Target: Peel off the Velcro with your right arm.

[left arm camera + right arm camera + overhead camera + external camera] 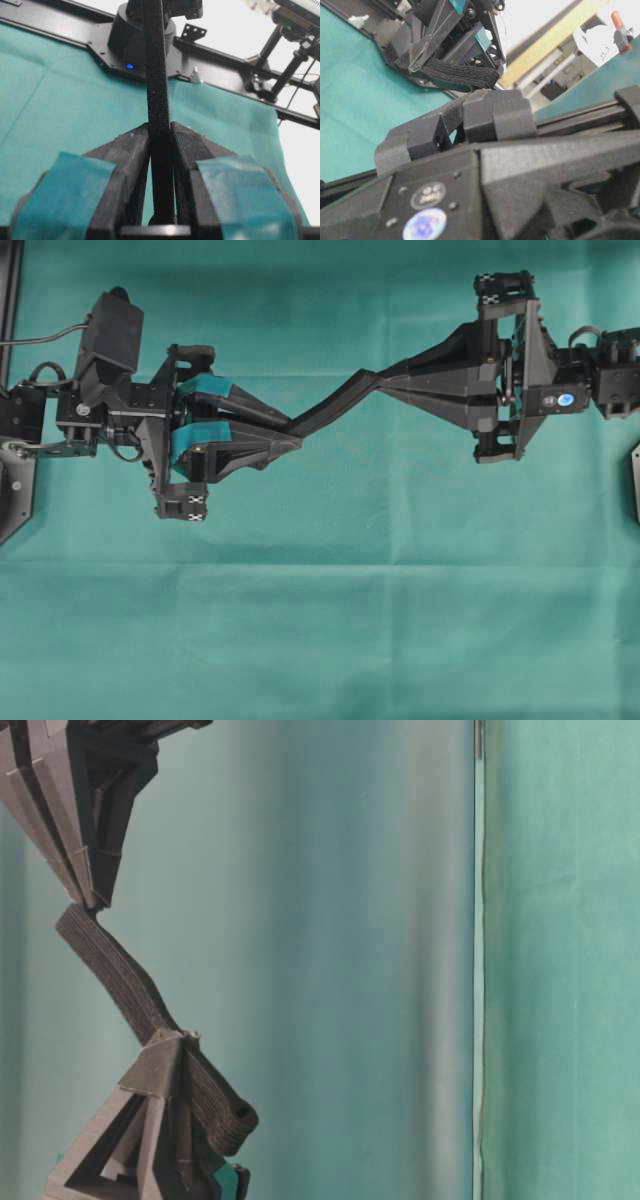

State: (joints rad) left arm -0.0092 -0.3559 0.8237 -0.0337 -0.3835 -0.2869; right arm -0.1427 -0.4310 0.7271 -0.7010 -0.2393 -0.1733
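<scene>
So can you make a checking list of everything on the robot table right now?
Surface: green cloth, smooth, a few fold lines.
Job's things: black Velcro stretched in the air between both hands; one end loops past the left fingers.
Clutter: nothing seen.
Hands: left hand, teal-padded, shut on the Velcro; right hand, all black, shut on its other end.
Cables: black cable behind the left arm.
Surroundings: black frame rails at the cloth's edge.

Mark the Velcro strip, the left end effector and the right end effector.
Velcro strip [335, 406]: overhead view, middle of the span between both arms.
Left end effector [293, 432]: overhead view, between its fingertips, shut on the strip.
Right end effector [382, 378]: overhead view, between its fingertips, clamping the strip's other end.
</scene>
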